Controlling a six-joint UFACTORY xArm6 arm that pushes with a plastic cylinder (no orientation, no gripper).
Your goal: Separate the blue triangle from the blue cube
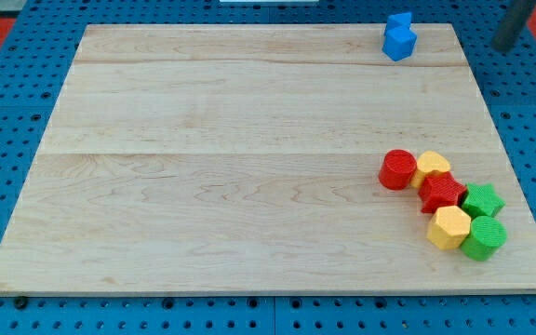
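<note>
Two blue blocks sit touching each other near the board's top edge, right of the middle. The lower one looks like the blue cube (401,44). The upper one, pressed against it, looks like the blue triangle (398,21); its shape is hard to make out. My rod shows blurred at the view's top right corner, off the board. My tip (502,46) is about a hundred pixels to the right of the blue pair and touches no block.
A cluster of blocks lies at the board's lower right: a red cylinder (398,169), a yellow block (433,167), a red star (443,193), a green star (483,199), a yellow hexagon (449,227) and a green block (483,238). The wooden board (231,167) rests on blue pegboard.
</note>
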